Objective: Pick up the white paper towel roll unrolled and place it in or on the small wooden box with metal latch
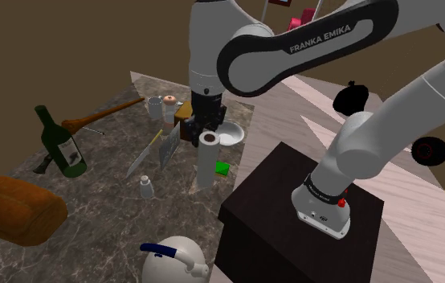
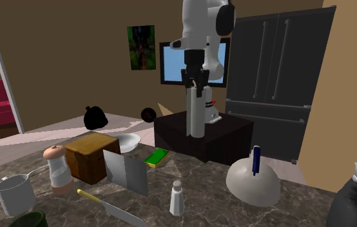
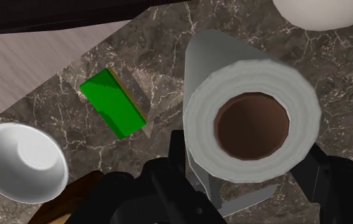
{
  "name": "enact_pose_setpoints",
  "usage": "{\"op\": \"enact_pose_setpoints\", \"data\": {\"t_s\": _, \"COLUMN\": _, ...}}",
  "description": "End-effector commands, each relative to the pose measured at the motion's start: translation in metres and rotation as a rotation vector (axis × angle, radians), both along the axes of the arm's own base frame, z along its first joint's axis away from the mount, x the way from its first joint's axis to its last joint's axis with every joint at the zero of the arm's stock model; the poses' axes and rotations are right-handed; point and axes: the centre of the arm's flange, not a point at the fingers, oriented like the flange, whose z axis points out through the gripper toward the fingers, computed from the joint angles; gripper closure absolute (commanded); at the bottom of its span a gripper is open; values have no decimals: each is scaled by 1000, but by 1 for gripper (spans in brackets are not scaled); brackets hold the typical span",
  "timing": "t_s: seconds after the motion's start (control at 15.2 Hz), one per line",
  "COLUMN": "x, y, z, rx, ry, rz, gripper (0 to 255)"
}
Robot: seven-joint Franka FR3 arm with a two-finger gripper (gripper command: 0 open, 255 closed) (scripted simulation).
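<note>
Landmark: wooden box (image 2: pixel 92 157), a brown block on the marble countertop (image 1: pixel 116 161); no latch can be made out.
Task object: paper towel roll (image 1: pixel 206 165), white with a brown core, upright. It is near the box, off to the box's side toward the second exterior view's right.
Gripper: gripper (image 3: pixel 248 153) is directly above the roll and points down along its axis, so each finger meets the curved wall squarely.
Jaws: spread to the roll's width, one finger pressed on each side of its upper end, holding the roll.
Support: the roll's base is clear of the countertop.
Step in hand: judged as grasp made, lift begun.
Obstacles: green sponge (image 3: pixel 113 103) lies between box and roll; white bowl (image 3: pixel 19 162) sits just beside the box.
Next move: raise the base above the box top before crossing to it.
Risk: a tall roll on a small top may topple, so centre it.
</note>
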Motion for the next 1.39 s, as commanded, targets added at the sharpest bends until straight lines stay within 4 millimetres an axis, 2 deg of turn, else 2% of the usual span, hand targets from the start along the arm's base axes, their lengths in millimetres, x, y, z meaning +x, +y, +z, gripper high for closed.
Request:
{"op": "enact_pose_setpoints", "data": {"t_s": 0.0, "x": 0, "y": -1, "z": 11, "rx": 0, "ry": 0, "rz": 0, "gripper": 255}}
{"op": "enact_pose_setpoints", "data": {"t_s": 0.4, "x": 0, "y": -1, "z": 42, "rx": 0, "ry": 0, "rz": 0, "gripper": 255}}
{"op": "enact_pose_setpoints", "data": {"t_s": 1.32, "x": 135, "y": -122, "z": 74, "rx": 0, "ry": 0, "rz": 0, "gripper": 255}}
